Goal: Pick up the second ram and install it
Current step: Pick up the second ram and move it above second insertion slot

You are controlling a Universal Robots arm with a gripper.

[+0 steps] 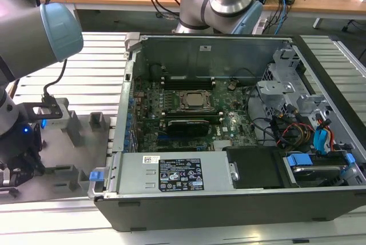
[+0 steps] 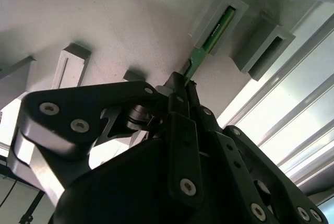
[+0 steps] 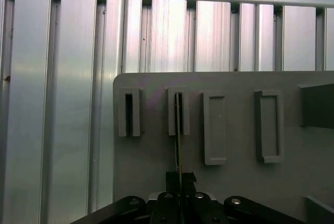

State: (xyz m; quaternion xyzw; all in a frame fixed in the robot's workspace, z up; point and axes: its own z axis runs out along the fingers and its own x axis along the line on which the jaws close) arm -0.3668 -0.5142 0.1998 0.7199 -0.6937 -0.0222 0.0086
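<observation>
One stick held: the second ram, a thin green board, is gripped at its near end by the tool.
Tool state: clamped shut on the stick's two flat faces. In the first wrist view the tool holds the board edge-on.
Where it is: in both wrist views its far end sits inside the slot of a grey tray block.
Setting: that block stands on a grey plate on the slatted aluminium bench. It is well apart from the motherboard inside the open computer case.
Handling, as a judgement: light and stiff but brittle, and likely to bind if tilted in the slot. The flat faces near a short end look the safest hold, keeping clear of the chips and the contact edge.
Writing: nothing legible on the stick. A dark sticker with pale print lies on the case's grey metal cover, but the print is too small to make out.
</observation>
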